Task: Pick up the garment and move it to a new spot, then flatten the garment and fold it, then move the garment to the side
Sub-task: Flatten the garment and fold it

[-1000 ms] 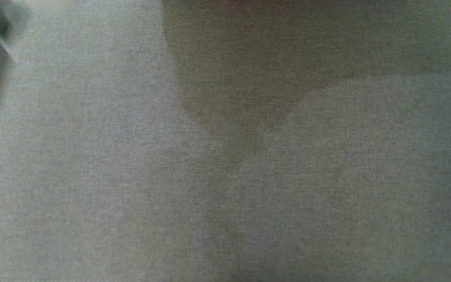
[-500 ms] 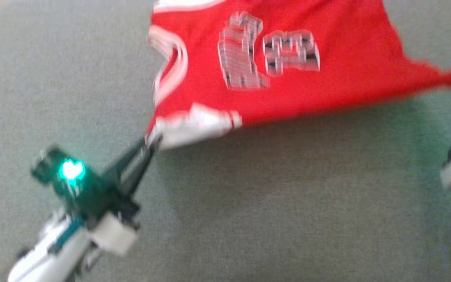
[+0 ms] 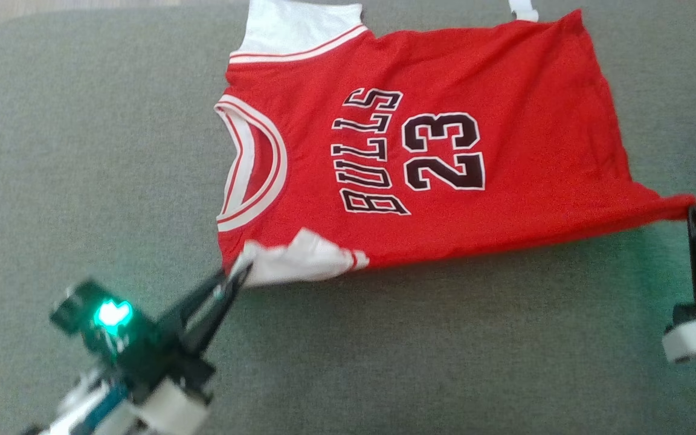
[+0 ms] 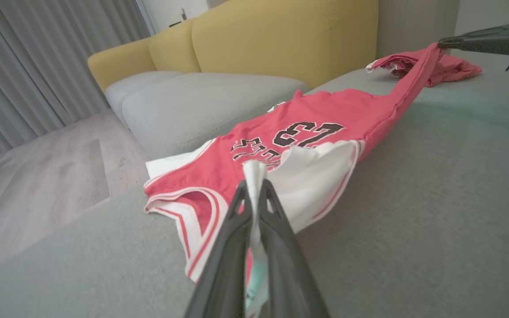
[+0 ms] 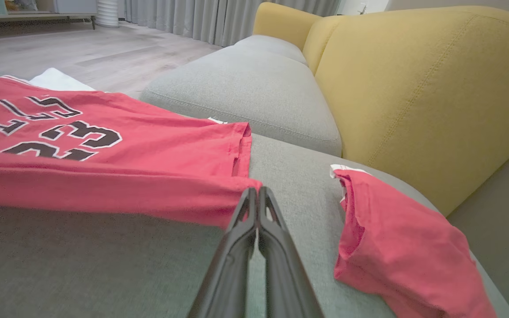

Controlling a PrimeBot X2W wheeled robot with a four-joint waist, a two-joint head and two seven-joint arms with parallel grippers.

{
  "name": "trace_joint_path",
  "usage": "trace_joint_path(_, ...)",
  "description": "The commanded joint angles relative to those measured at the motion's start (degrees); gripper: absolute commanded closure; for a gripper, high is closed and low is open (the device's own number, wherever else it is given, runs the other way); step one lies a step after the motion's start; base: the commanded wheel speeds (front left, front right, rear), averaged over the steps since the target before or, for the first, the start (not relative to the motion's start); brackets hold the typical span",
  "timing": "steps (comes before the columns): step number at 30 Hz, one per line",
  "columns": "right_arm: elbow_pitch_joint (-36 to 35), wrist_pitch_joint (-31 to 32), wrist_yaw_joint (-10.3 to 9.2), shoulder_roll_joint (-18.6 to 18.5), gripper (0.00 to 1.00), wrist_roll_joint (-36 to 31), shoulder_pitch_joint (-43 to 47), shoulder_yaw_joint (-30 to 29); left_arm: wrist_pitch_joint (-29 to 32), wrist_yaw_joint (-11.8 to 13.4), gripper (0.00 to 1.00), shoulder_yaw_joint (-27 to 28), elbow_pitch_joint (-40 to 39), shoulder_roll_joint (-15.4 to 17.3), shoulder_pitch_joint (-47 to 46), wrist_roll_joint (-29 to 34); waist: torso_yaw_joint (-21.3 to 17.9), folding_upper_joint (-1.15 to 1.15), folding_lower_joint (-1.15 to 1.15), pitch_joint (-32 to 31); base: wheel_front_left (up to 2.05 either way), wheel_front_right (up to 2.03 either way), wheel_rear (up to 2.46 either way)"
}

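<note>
One red bundle (image 5: 404,247) beside right hand (image 5: 257,191)

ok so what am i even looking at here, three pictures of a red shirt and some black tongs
It is one robot seen by three of its own cameras. The top-down picture comes from its head; the other two come from its wrists, each looking along that arm's two long dark fingers. Those "tongs" are its grippers. The left gripper is shut on a white corner near the neckline of the red short-sleeved jersey with black letters and number 23; the right gripper is shut on its red hem corner. The jersey lies spread on a grey fabric sofa cushion, its near edge stretched between the grips. Beside the right gripper lies a second red garment, bundled up, held by nothing. Behind is the sofa's yellow backrest.
</note>
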Motion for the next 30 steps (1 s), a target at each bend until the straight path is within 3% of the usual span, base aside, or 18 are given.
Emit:
trace_joint_path(1,-1.7,0.5,-0.05,-1.1,1.0,-0.3,-2.3,0.4,0.0,-0.4,1.0,3.1,-0.9,1.8,-5.0,0.7,0.4,0.0,0.01,0.7,0.0,0.0,0.0)
trace_joint_path(10,6.1,2.1,-0.05,-1.6,1.0,0.9,-15.7,2.8,0.0,-8.8,1.0,1.4,11.5,-1.8,-27.8,8.5,1.6,0.0,0.01,6.7,0.0,0.0,0.0)
trace_joint_path(17,12.3,0.7,-0.05,-2.2,1.0,-1.3,-22.4,3.2,-0.1,-10.9,1.0,-0.5,20.4,-5.7,-37.9,11.5,1.7,0.0,0.01,9.5,0.0,0.0,0.0)
trace_joint_path(18,13.3,0.7,-0.05,-1.7,1.0,-1.7,-23.1,2.6,-0.1,-10.9,0.78,-0.7,21.4,-6.2,-38.7,12.0,1.7,0.0,0.01,9.7,0.0,0.0,0.0)
trace_joint_path(19,14.1,0.6,-0.05,-1.0,0.65,-2.1,-23.7,2.1,-0.1,-10.6,0.08,-0.4,22.4,-7.0,-39.0,11.9,1.6,0.0,0.01,9.8,0.0,0.0,0.0)
trace_joint_path(20,14.7,0.3,-0.05,-0.3,0.0,-2.7,-24.3,1.4,-0.1,-9.7,0.0,0.4,22.9,-7.9,-39.0,11.5,1.6,0.0,0.01,9.9,0.0,0.0,0.0)
trace_joint_path(27,16.4,-2.1,-0.05,4.0,0.0,-4.9,-23.9,0.2,-0.1,0.4,0.0,7.9,20.3,-13.7,-27.7,6.7,2.0,0.0,0.01,8.2,0.0,0.0,0.0)
trace_joint_path(30,15.5,-2.5,-0.05,5.2,0.0,-5.4,-22.0,-0.6,-0.1,2.7,0.0,11.3,18.9,-17.1,-19.4,3.1,2.5,0.0,0.01,7.0,0.0,0.0,0.0)
